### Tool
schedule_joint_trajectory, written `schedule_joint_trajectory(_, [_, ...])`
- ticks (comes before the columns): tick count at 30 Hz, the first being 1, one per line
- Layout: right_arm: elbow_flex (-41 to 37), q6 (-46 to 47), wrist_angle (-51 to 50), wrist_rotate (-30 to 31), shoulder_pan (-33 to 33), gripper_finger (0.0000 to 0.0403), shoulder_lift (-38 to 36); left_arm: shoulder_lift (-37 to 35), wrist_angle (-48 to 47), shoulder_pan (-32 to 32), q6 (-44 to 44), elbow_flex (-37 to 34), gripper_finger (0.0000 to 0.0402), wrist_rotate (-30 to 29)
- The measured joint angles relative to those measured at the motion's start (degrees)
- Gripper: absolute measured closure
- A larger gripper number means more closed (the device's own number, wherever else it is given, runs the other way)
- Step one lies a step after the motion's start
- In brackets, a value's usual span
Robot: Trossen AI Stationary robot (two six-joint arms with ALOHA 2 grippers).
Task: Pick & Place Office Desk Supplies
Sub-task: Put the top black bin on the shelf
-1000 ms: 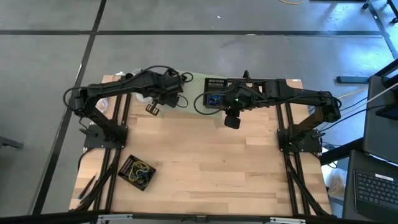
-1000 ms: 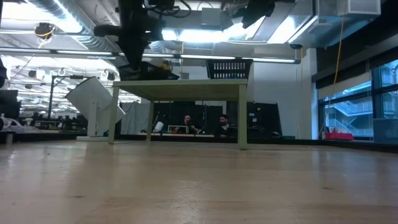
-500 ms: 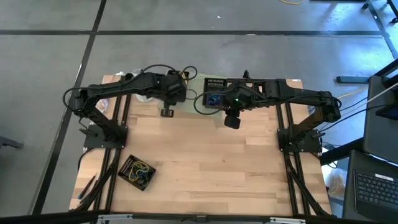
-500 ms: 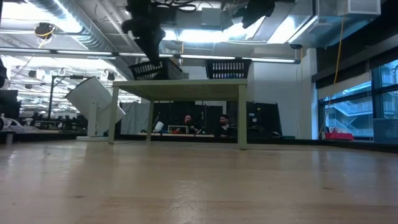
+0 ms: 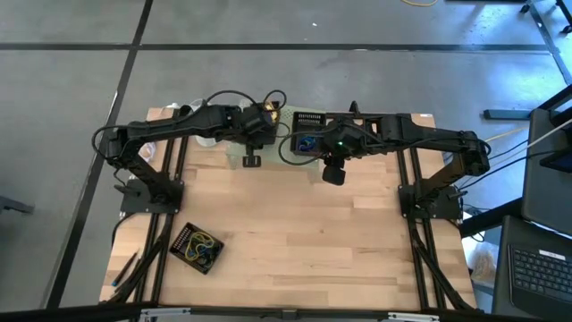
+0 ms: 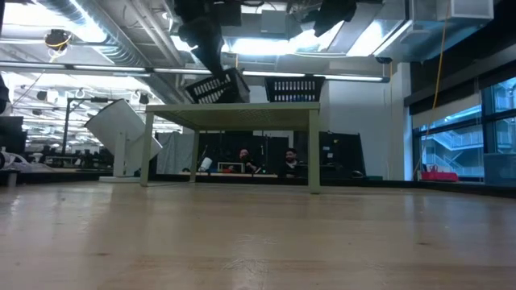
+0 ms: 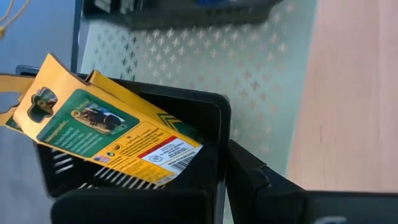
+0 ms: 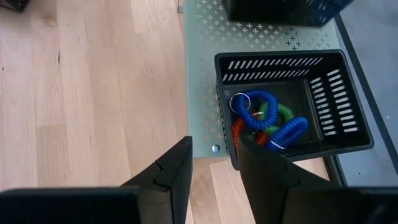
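a: where is the left gripper relative to the riser?

b: above the riser's left end. its fingers are clamped on the wall of a black slotted basket, which hangs tilted just over the riser top and does not sit flat on it.

a: what's in that basket?

b: a yellow-green card pack, leaning across the inside. it looks light and stiff, a flat printed carton, so i'd guess it slides easily when the basket tips. if it had to be taken alone, pinching across its thin faces seems safest. held by the basket wall, the risk is the pack slipping out.

a: and further right on the riser?

b: a second basket stands flat near the riser's front edge. it holds spiral coils in blue, green and red, tangled together.

a: how would those handle?

b: probably light, springy and soft. they could stretch or drag each other out, so pinching one thick run of coil looks better than an end ring.

a: the right gripper?

b: its fingers are spread with nothing between them, raised over the riser's front edge. the coils lie just beyond its fingertips, not touching.
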Motion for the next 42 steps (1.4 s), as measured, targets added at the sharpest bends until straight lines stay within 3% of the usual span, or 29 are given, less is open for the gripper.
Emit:
schedule_joint_trajectory(14, [0.0, 0.15, 0.0, -0.02, 0.0, 0.0272, 0.0, 0.5, 4.31, -0.73, 1.89, 0.0, 0.0385, 1.7])
schedule_joint_trajectory(29, [0.0, 0.15, -0.02, -0.17, 0.0, 0.0272, 0.0, 0.5, 6.13, -0.82, 1.06, 0.1, 0.0307, 2.35])
schedule_joint_trajectory(37, [0.0, 0.15, -0.07, -0.17, 0.0, 0.0272, 0.0, -0.05, -5.35, 0.24, 0.18, 6.28, 0.0296, -13.11])
schedule_joint_trajectory(42, [0.0, 0.15, -0.15, -0.17, 0.0, 0.0272, 0.0, 0.07, -11.54, 5.46, -7.31, 3.78, 0.0301, -11.5])
